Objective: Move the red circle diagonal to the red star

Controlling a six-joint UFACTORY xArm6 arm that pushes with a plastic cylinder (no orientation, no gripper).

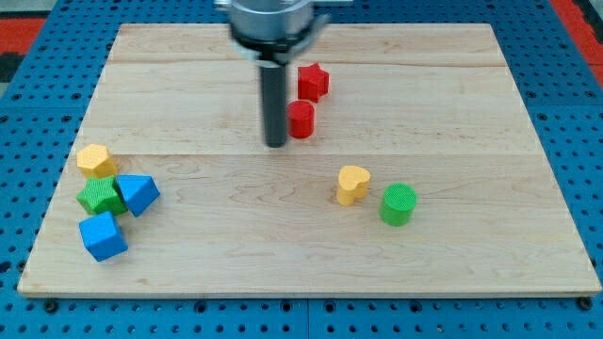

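Red circle (301,120) sitting just below red star (313,82) toward the view's bottom, near touching. My tip (275,144) resting just beside the circle on the view's left, slightly lower. No fingers fitted, only a bare rod. Judged step: lining up a sideways push. Next move calling for a short shove toward the view's right. Ample bare board (452,104) lying right of the star; yellow heart (353,185) and green cylinder (399,203) sitting well below.

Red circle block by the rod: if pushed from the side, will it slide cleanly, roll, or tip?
The red circle stands upright on its flat end, so it probably slides rather than rolls. It looks short and solid, so tipping seems unlikely. Its round wall may slip off my tip, and the red star sits close above.
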